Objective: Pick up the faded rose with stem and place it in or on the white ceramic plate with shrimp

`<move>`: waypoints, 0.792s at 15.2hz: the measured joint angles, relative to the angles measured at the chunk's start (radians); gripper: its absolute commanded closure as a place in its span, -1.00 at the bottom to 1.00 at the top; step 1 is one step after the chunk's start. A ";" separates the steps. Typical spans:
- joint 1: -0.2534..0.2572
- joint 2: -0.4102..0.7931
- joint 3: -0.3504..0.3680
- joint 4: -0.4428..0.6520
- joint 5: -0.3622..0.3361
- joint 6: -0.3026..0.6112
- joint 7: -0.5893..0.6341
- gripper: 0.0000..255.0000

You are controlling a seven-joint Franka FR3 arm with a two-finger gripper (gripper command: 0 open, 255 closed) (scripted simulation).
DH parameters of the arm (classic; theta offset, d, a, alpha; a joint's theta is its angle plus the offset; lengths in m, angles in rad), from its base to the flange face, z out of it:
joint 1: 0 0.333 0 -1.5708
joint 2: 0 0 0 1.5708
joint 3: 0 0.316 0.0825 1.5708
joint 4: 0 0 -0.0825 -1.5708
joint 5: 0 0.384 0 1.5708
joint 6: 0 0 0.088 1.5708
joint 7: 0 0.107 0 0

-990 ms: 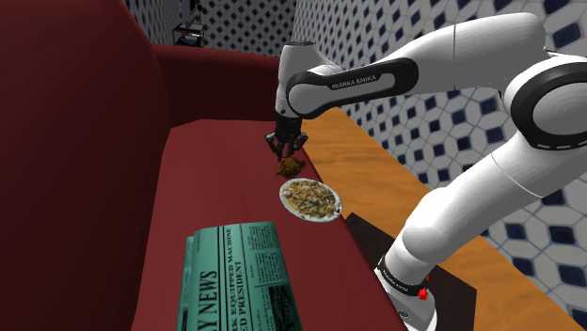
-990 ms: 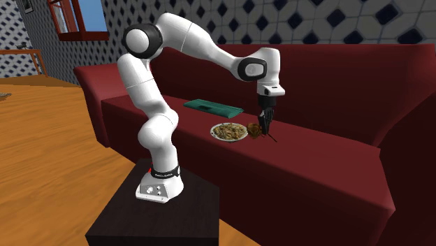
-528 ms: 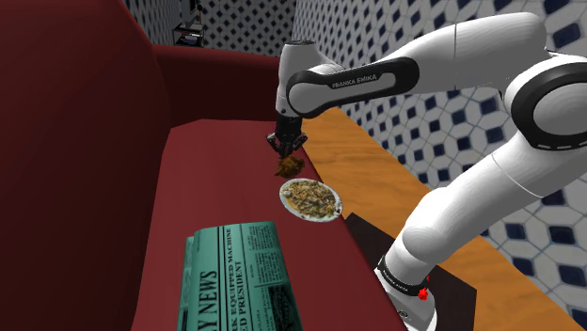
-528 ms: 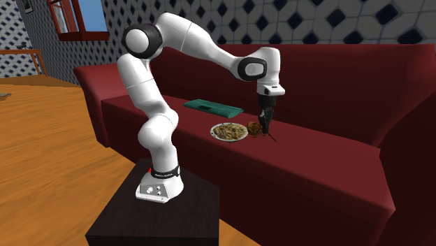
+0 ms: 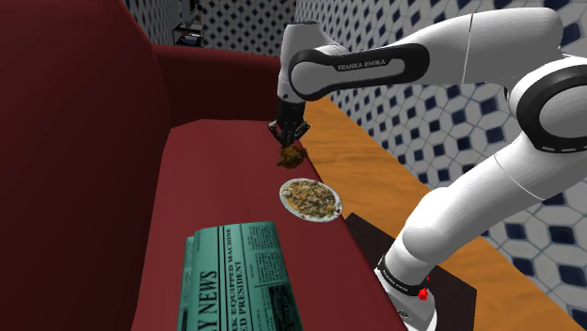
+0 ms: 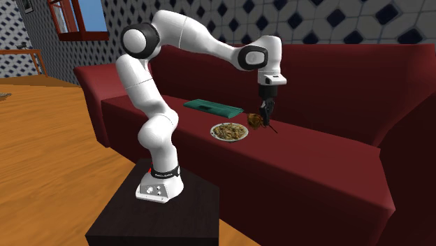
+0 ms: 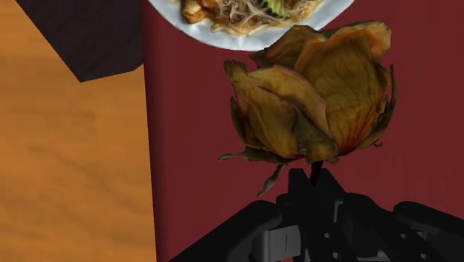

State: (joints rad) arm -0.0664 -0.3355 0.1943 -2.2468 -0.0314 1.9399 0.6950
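The faded rose (image 5: 293, 153) is hanging clear of the sofa seat (image 5: 221, 179) now, where a second ago it was lying on it. The hand (image 5: 288, 134) is pinching its stem from above. In the shoulder view the plate (image 5: 283, 196) is waiting at five o'clock, so I'd guess the short carry across is coming next.

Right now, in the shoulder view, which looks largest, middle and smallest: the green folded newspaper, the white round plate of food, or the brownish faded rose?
1. Green folded newspaper, though it lies nearest the camera, which enlarges it.
2. White round plate of food.
3. Brownish faded rose, plainly smallest.
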 measured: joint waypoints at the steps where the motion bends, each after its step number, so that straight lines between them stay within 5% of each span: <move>1: 0.000 -0.003 0.000 0.009 0.001 -0.012 0.000 1.00; 12: -0.002 -0.011 -0.005 0.147 0.002 -0.157 -0.012 1.00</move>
State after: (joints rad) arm -0.0680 -0.3465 0.1892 -2.1001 -0.0295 1.7824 0.6826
